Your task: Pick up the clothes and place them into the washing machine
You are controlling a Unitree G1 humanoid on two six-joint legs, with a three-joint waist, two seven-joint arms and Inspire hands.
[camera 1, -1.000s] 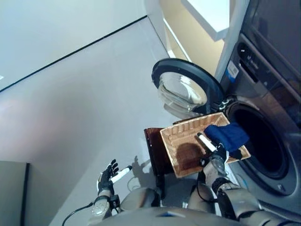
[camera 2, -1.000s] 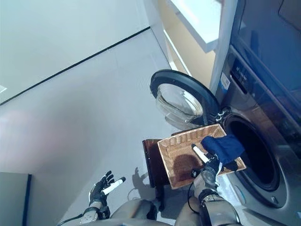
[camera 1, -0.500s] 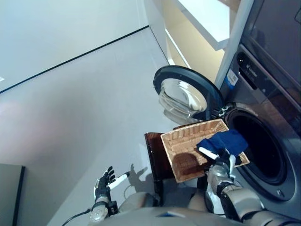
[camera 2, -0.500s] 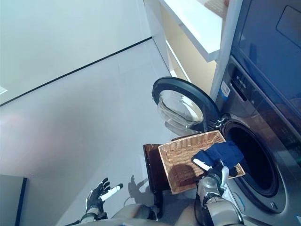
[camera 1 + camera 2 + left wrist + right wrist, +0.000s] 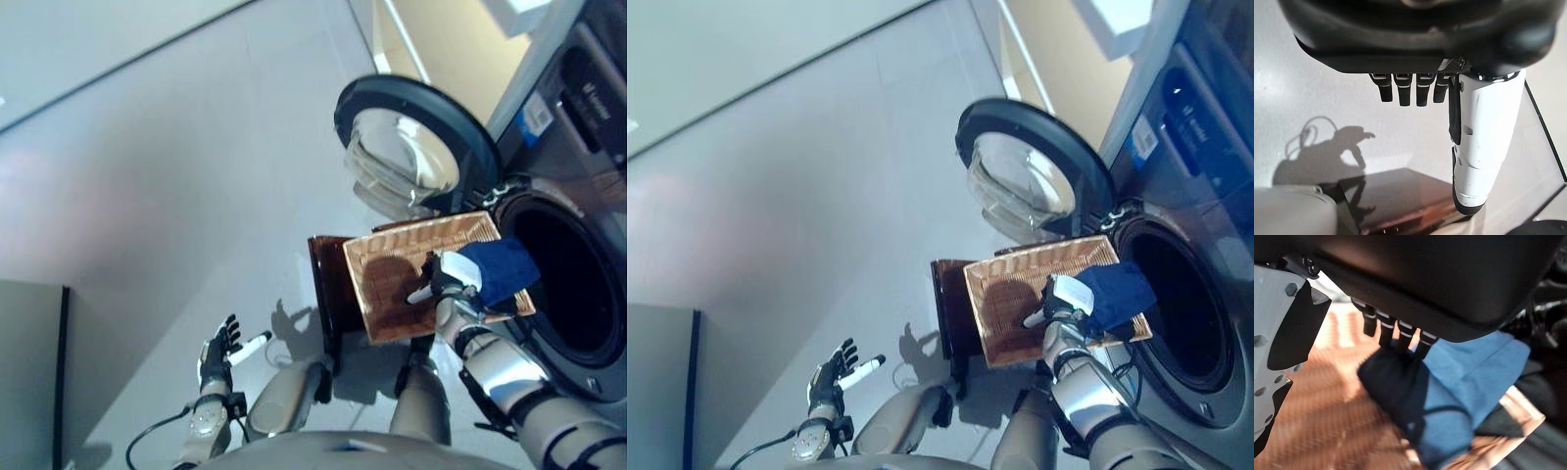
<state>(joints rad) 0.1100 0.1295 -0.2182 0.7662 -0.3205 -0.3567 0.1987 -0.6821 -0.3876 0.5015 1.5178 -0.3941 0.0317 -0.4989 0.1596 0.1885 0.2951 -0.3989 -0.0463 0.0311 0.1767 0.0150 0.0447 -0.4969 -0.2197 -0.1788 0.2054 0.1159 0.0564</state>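
Note:
A blue cloth (image 5: 502, 268) lies at the end of a wicker basket (image 5: 387, 284) nearest the washing machine's open drum (image 5: 573, 294). Part of the cloth (image 5: 1469, 382) hangs over the basket's rim (image 5: 1515, 404) toward the drum. My right hand (image 5: 447, 282) is over the cloth's inner edge. Its fingers (image 5: 1400, 335) are straight with their tips against a dark fold, and the white thumb (image 5: 1273, 333) stands well apart. My left hand (image 5: 219, 354) hangs low at the left, open and empty, over the grey floor.
The basket rests on a dark brown stool (image 5: 327, 286). The machine's round glass door (image 5: 411, 157) is swung open behind the basket. A dark-edged panel (image 5: 34, 372) stands at the lower left.
The camera has shifted, so the whole scene sits differently. My right hand has settled onto the cloth's inner edge, thumb now pointing back over the basket. The left hand stays idle.

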